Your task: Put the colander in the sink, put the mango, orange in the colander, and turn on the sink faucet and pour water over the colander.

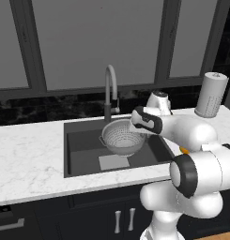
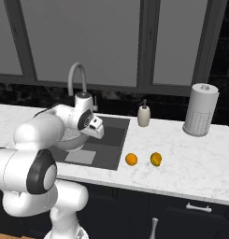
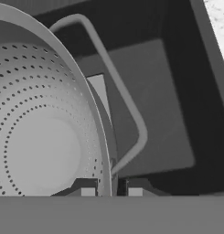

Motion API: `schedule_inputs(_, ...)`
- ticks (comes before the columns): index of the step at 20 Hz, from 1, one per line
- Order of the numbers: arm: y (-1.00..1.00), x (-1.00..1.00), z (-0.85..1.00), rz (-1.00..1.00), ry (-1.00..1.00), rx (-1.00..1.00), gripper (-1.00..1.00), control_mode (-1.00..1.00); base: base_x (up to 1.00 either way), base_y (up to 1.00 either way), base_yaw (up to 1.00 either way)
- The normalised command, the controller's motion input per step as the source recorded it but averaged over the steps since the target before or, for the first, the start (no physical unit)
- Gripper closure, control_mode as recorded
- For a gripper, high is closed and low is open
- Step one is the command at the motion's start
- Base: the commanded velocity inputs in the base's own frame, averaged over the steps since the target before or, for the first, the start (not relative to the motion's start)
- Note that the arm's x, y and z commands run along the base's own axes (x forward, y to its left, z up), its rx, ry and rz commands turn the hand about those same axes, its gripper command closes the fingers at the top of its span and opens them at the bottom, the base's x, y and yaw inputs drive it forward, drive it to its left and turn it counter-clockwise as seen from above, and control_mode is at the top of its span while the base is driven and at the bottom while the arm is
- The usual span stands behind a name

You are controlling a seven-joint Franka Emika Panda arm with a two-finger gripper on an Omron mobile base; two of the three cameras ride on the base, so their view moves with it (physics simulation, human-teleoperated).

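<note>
Colander (image 1: 122, 136) hangs over my sink (image 1: 83, 145), its rim pinched between the nearly closed gripper (image 3: 111, 191) fingers

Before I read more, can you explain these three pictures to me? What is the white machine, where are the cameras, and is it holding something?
The white machine is a robot arm. Two cameras ride behind it, left and right; the third sits on its hand. The end effector has one finger on each side of the rim of the colander, over the sink, below the faucet. On the counter to the right lie an orange and a second small yellow-orange fruit, beside a soap dispenser and a paper towel roll.
</note>
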Motion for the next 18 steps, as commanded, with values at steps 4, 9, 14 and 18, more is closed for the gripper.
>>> schedule_inputs(4, 0.00, 0.34, -0.34, 0.07, -0.15, 0.00, 1.00, -1.00, 0.00, 0.00, 0.00)
schedule_inputs(9, -0.01, 0.26, -0.48, 0.07, -0.15, 0.00, 1.00, -1.00, 0.00, 0.00, 0.00)
schedule_inputs(14, 0.00, 0.13, -0.29, 0.05, -0.01, 0.00, 1.00, -1.00, 0.00, 0.00, 0.00)
schedule_inputs(18, 0.00, 0.16, -0.38, 0.04, 0.00, 0.00, 1.00, -1.00, 0.00, 0.00, 0.00)
